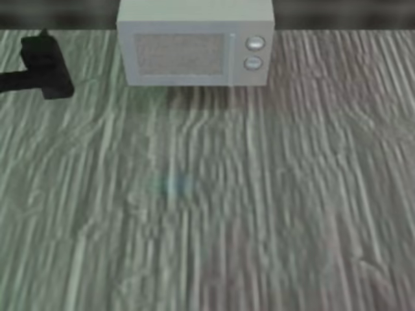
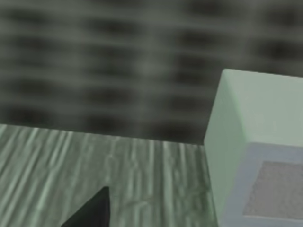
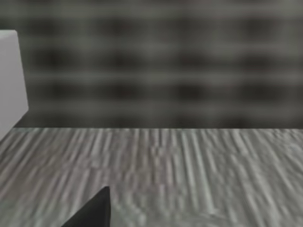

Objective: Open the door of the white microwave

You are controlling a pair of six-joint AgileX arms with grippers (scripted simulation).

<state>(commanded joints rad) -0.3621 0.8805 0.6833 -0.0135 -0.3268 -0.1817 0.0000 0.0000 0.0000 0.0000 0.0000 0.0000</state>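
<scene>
My left gripper [image 1: 47,71], finger state unclear, sits at 9 o'clock of the white microwave [image 1: 194,42]; door [image 1: 178,57] shut, its long axis left-right; left arm nearer.

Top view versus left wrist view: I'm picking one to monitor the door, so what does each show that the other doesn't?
Only the top view shows the white microwave's whole front: the door shut, the two knobs beside it, and the left arm near the table's far left edge. Only the left wrist view shows the microwave's side wall and one dark fingertip. Both show the mesh window and the striped table.
</scene>
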